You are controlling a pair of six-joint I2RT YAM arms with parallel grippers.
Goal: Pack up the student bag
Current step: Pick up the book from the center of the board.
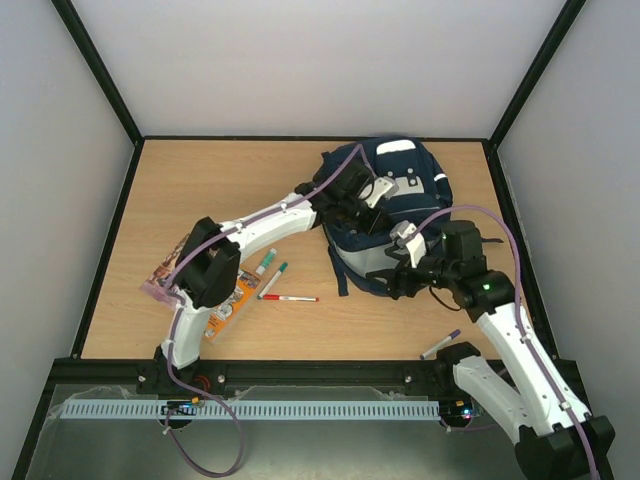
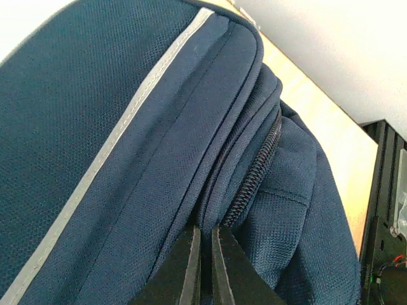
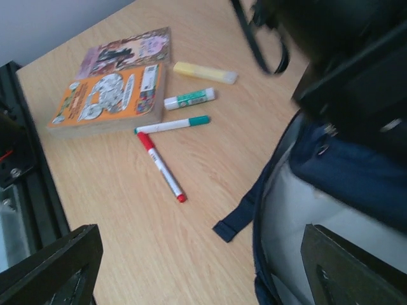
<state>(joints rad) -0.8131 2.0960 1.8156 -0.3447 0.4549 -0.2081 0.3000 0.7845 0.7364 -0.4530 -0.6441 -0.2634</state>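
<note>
The student bag [image 1: 395,205], navy blue with white stripes and a white patch, lies at the back right of the table. My left gripper [image 1: 352,207] is on its left side. In the left wrist view the left gripper [image 2: 205,254] is shut on a fold of the student bag's [image 2: 127,127] fabric, right beside a dark zipper [image 2: 257,171]. My right gripper [image 1: 392,279] hovers at the bag's near edge. In the right wrist view the right gripper [image 3: 200,260] is wide open and empty, above the table and the bag's pale grey back panel [image 3: 299,216].
An orange book [image 3: 108,98] and a patterned booklet [image 3: 130,46] lie at the left. Beside them are a yellow stick [image 3: 205,73], a white-and-green glue stick [image 3: 189,98], a green-capped pen [image 3: 172,124] and a red marker [image 3: 162,168]. A purple-capped pen [image 1: 440,345] lies near the right arm's base. A loose strap [image 3: 245,210] trails onto the table.
</note>
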